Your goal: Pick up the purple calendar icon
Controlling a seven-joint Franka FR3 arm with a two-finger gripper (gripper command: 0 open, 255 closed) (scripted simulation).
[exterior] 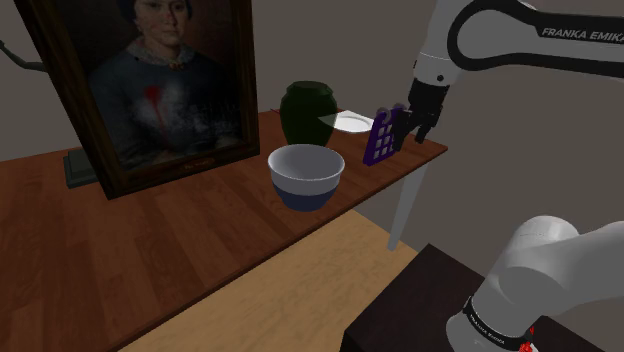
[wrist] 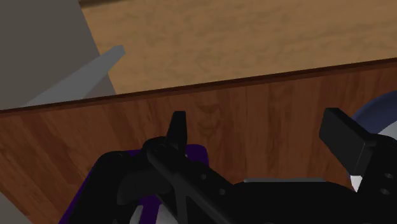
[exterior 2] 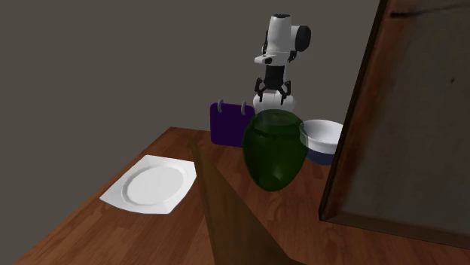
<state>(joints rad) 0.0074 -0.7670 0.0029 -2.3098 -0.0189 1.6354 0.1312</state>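
shoulder view, right of centre: gripper [exterior: 416, 130], fingers apart, stood beside purple calendar [exterior: 382, 138]; approach step, likely; next called for straddling, closing.

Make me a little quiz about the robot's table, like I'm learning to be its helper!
1. True or false: the pincer near the purple calendar icon is open.
2. Which tall thing stands on the table? A. a framed portrait B. a mirror C. a clock
3. Fill in: the vase is dark ____.
Key: 1 true; 2 A; 3 green.
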